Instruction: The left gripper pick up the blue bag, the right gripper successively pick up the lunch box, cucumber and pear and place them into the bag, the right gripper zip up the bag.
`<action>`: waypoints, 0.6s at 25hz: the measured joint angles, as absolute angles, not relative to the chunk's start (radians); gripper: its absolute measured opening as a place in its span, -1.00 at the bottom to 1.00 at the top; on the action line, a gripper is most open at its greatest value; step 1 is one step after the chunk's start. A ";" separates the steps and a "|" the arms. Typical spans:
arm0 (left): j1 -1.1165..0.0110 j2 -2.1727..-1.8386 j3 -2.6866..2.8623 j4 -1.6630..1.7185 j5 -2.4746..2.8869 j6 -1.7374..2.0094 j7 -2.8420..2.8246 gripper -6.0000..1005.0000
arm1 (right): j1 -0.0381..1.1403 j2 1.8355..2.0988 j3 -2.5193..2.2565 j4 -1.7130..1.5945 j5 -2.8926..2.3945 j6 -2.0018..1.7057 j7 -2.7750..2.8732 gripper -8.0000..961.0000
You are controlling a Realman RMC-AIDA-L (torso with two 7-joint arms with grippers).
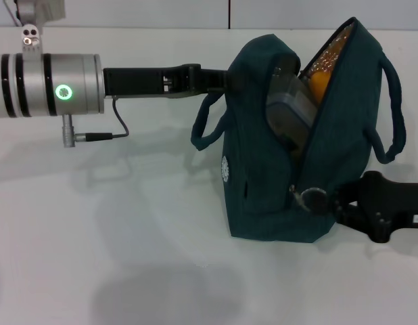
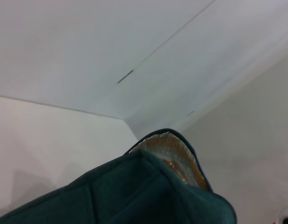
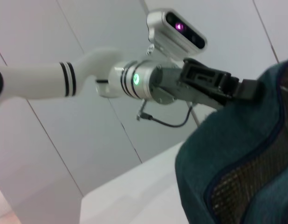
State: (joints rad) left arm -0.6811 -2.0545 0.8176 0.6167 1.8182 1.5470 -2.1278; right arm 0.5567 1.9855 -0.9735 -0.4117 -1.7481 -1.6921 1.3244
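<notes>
Blue bag (image 1: 263, 176): we see it upright on the table (image 1: 128, 257), mouth unzipped.
Right gripper (image 1: 327, 201): at its lower front, by the zip pull; grip unclear.
Lunch box (image 1: 290, 115), pear (image 1: 320, 82): inside.
Left gripper (image 1: 226, 80): at the bag's upper left side, clamped on its rim, steadying for zipping.

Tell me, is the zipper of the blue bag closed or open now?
Open. The blue bag gapes at the top; the lunch box and the pear show inside.
</notes>
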 joint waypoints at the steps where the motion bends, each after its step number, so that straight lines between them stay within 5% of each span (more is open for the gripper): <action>1: -0.681 -2.054 0.818 0.617 1.812 1.548 -2.125 -0.84 | 0.552 1.983 -0.962 -0.415 -1.748 -1.707 1.325 -0.97; 3: -0.677 -2.054 0.817 0.616 1.801 1.548 -2.119 -0.84 | 0.547 1.980 -0.943 -0.416 -1.747 -1.724 1.325 -0.97; 15: -0.634 -2.059 0.818 0.619 1.759 1.639 -1.933 0.08 | 0.553 1.987 -0.927 -0.436 -1.736 -1.778 1.322 -0.97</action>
